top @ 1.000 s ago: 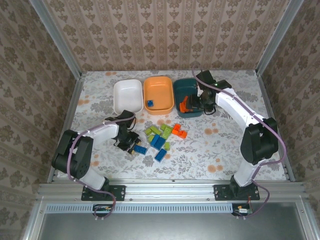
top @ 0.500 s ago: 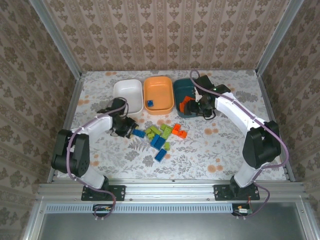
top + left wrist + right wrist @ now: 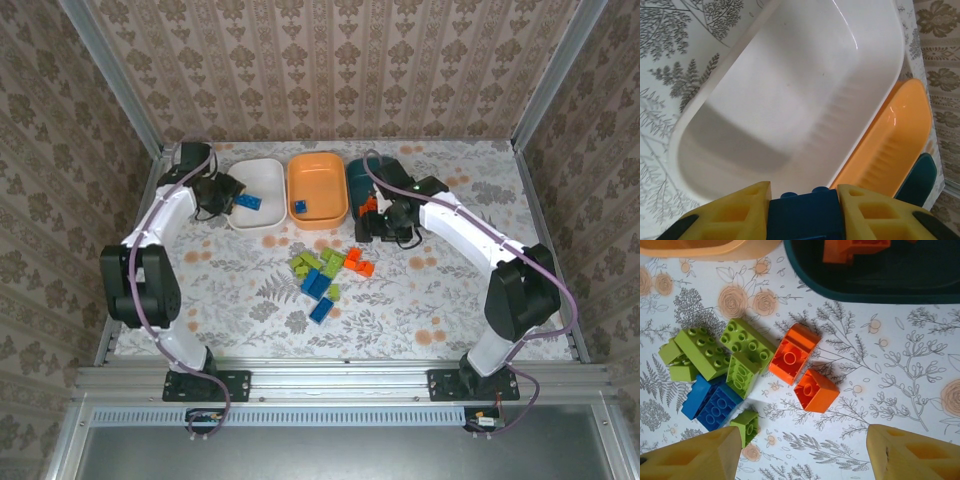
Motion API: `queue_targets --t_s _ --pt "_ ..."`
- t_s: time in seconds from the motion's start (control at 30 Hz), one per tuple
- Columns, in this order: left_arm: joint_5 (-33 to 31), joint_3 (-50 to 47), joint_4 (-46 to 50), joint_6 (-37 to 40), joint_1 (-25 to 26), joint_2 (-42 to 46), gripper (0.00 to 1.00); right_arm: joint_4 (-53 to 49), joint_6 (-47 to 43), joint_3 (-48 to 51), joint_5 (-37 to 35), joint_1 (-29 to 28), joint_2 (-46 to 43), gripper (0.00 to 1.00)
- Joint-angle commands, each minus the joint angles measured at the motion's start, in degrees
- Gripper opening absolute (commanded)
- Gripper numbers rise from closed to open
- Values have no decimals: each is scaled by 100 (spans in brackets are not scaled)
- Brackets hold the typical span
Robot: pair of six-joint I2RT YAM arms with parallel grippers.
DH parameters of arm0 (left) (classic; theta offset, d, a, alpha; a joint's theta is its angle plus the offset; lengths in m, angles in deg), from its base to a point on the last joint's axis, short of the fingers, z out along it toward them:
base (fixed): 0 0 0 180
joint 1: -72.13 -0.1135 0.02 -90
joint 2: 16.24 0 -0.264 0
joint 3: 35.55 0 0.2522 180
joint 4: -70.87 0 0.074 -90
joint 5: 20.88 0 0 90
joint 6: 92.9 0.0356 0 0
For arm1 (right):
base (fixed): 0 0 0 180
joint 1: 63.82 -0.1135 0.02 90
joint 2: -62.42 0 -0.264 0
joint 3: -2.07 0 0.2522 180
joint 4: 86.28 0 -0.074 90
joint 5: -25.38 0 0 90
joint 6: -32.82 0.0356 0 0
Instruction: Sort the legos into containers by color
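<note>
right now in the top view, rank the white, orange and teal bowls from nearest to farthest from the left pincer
1. white bowl, left end of the row, with the left pincer right at it
2. orange bowl, middle of the row
3. dark teal bowl, right end of the row

White-and-black arms, yellow fingers

Floral table: white bowl, orange bowl and teal bowl are lined up at the back; loose bricks are piled mid-table.
</note>
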Motion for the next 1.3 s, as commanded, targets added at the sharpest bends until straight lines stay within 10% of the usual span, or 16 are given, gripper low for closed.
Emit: queue_targets --t_s 0.0,0.77,1.07,1.27 --pt "305 321 -31 -6 124 -300 33 -171 130 64 -40 -50 -113 68" --pt "442 2899 702 230 1561 -2565 45 -250 658 713 -418 -279 -793 68" --pt "-234 3500 2132 2266 1910 -1769 74 -282 610 914 -527 -209 -1063 69" --pt "-897 1734 2786 4288 2925 -110 76 8 727 1445 -50 168 -1396 69"
